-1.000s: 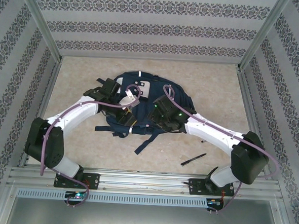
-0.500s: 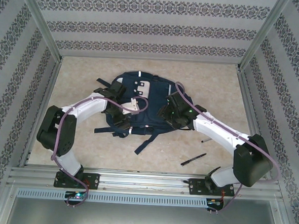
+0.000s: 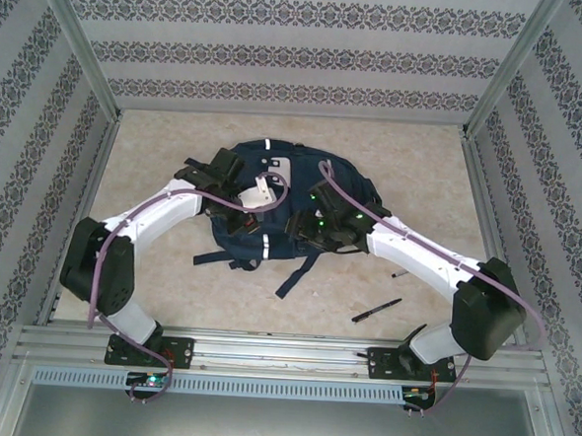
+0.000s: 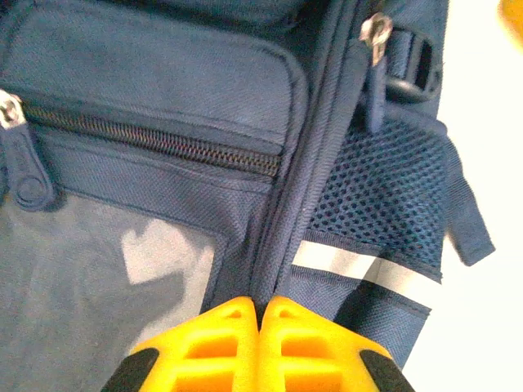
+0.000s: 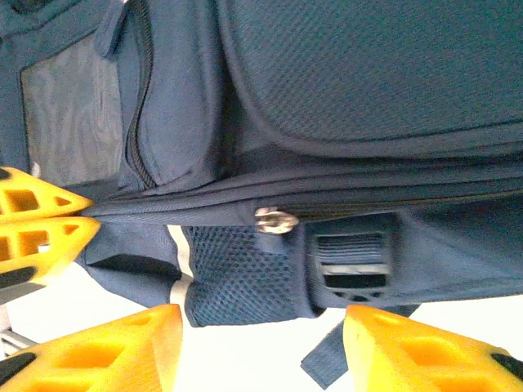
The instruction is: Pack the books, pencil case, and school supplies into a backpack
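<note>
Mid-table, under both arms, sits the backpack [image 3: 309, 162], lying flat with its white front patch facing up. Progress check: I judge we're at the closing stage, not the packing stage. One black pen [image 3: 376, 310] lies out on the table [image 3: 178, 132] near the right arm's base, well apart from the bag, so that one is clearly not packed. What is already inside the bag I can't tell; the main zip looks partly closed from the right wrist view, with its metal zip pull [image 5: 274, 219] sitting on the seam.

Now the tools. On the left wrist camera the left gripper [image 4: 260, 314] has its yellow fingers pressed together, and the bag's piped seam runs straight down into them, so I read that as clamped on the backpack's edge beside the front pocket. Over on the right, the right gripper [image 5: 261, 347] has its fingers standing apart, holding nothing, with the mesh side pocket [image 5: 237, 278] and the zip pull just ahead of them. Finishing closing the zip looks like what's left
</note>
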`<action>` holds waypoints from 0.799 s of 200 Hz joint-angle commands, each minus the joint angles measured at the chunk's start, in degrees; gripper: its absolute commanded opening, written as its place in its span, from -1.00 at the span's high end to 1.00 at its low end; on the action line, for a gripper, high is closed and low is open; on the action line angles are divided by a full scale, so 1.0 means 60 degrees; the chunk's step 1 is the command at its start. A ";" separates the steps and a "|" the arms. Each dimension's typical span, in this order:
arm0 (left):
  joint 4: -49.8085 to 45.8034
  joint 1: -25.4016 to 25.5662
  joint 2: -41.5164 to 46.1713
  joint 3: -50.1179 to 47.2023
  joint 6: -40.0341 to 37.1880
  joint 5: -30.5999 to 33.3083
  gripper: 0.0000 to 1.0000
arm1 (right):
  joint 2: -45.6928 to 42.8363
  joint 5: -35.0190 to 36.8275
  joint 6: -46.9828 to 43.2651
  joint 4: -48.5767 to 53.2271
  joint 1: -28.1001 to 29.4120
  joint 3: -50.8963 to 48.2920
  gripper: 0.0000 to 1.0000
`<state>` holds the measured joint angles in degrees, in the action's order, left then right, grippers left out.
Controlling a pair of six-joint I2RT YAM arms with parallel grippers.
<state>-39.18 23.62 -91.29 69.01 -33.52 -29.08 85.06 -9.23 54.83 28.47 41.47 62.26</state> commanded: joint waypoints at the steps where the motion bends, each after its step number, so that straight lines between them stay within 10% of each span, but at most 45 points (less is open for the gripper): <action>1: 0.0352 0.0041 0.0382 0.0006 0.0954 -0.1542 1.00 | 0.0435 0.1248 -0.0821 0.0971 0.0500 0.0811 -0.08; 77: 0.0572 0.0034 0.0507 -0.0297 0.0611 -0.2357 1.00 | 0.1962 0.5633 -0.1325 0.3124 0.1700 0.2430 -0.12; 160: 0.0185 0.0036 0.0521 -0.0188 0.0141 -0.2459 1.00 | 0.2215 0.5979 -0.0494 0.2974 0.1657 0.1859 0.06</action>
<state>-37.10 23.62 -90.26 67.29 -30.41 -39.13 97.14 22.70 49.56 44.56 52.01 75.07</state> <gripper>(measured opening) 0.039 0.472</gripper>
